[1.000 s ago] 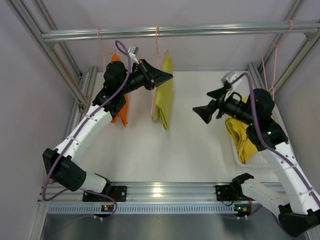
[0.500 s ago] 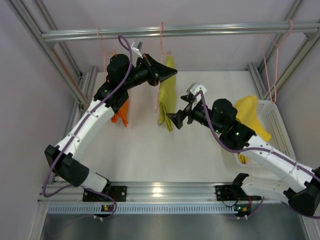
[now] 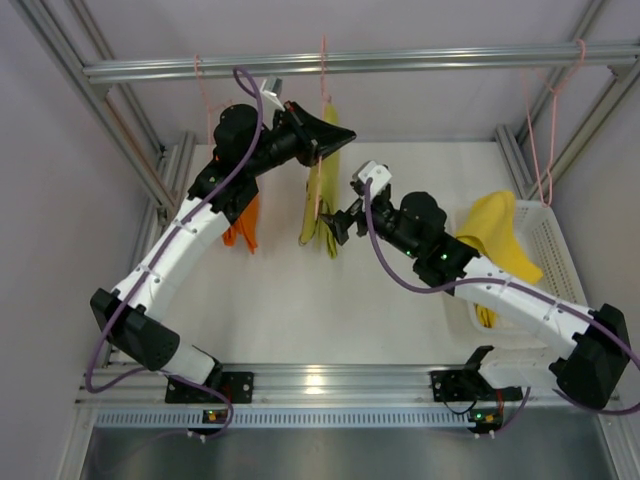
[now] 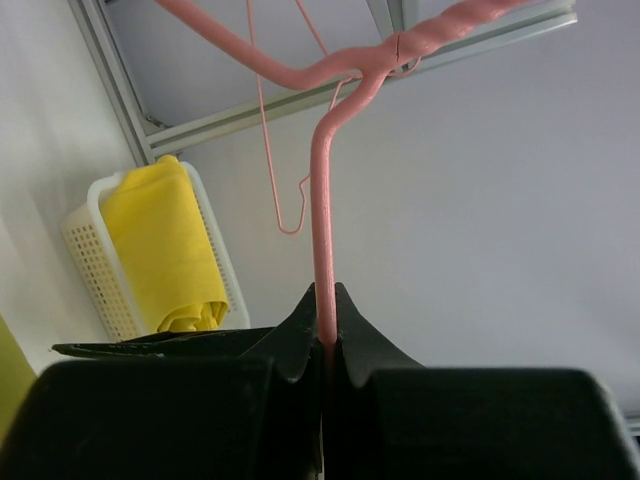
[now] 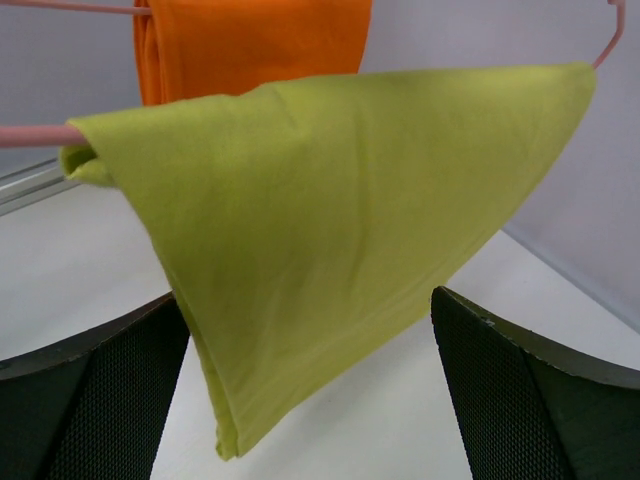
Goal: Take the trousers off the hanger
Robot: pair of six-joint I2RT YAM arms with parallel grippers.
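The yellow-green trousers (image 3: 322,205) hang folded over a pink hanger (image 3: 320,100) under the top rail. My left gripper (image 3: 325,140) is shut on one of the hanger's side wires, just above the cloth. My right gripper (image 3: 335,225) is open at the trousers' lower right edge. In the right wrist view the cloth (image 5: 330,220) hangs between the spread fingers (image 5: 540,390), touching neither. The orange trousers (image 3: 243,225) hang on a second hanger behind my left arm and also show in the right wrist view (image 5: 250,45). The yellow trousers (image 3: 495,240) lie in the basket.
A white slotted basket (image 3: 555,260) stands at the table's right edge, and also shows in the left wrist view (image 4: 85,250). An empty pink hanger (image 3: 545,150) hangs at the far right. An aluminium rail (image 3: 450,58) crosses overhead, with frame posts at both sides.
My right arm has swung left from the basket to the yellow-green trousers, its gripper staying open. My left gripper has shifted a little on the hanger, and the trousers have swung slightly.
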